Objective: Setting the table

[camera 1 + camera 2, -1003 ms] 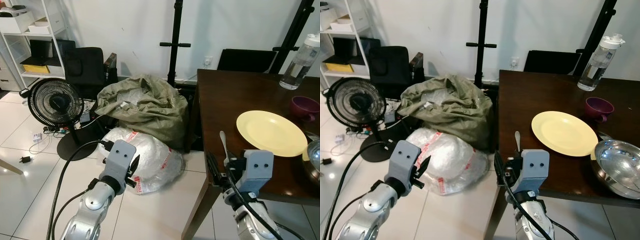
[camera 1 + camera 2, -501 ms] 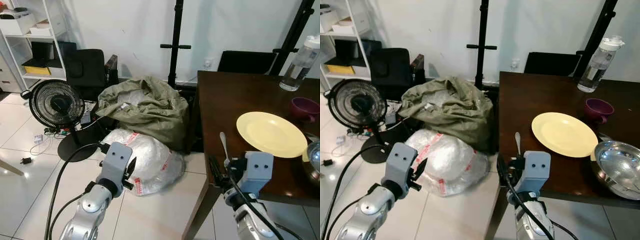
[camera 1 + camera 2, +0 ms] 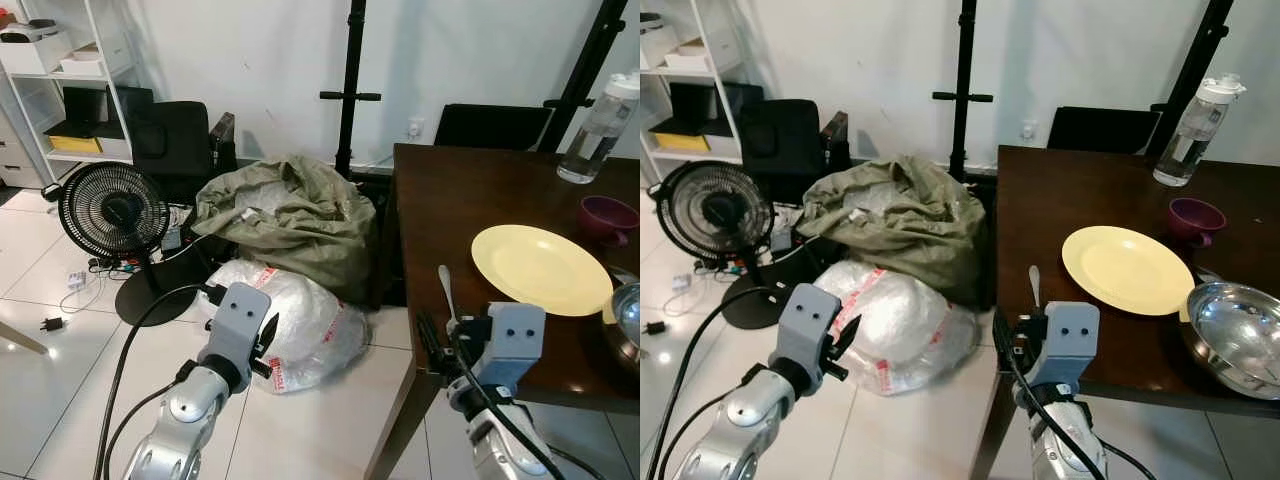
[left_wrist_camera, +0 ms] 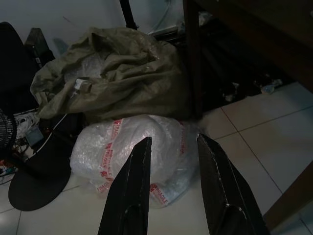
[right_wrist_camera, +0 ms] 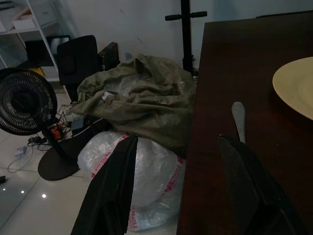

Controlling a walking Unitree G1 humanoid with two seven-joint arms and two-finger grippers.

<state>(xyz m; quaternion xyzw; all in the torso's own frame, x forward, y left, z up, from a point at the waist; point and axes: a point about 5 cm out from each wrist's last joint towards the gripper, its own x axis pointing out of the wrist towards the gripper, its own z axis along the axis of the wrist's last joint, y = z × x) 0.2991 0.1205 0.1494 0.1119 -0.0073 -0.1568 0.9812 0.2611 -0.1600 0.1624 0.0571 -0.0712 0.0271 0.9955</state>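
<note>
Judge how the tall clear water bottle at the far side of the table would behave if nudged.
The water bottle is tall and narrow, so it would probably tip rather than slide. It looks like smooth clear plastic, likely slippery in a pincer. How full it is cannot be told, so neither can its weight.

A black fan [image 3: 112,208] stands at left on the floor, an olive sack [image 3: 285,215] at centre, a bubble-wrap bundle [image 3: 295,320] below it, and white shelves [image 3: 70,70] upper left.

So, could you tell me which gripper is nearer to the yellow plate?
Right. The right gripper sits at the table edge beside the yellow plate; the left gripper hangs over the floor.
</note>
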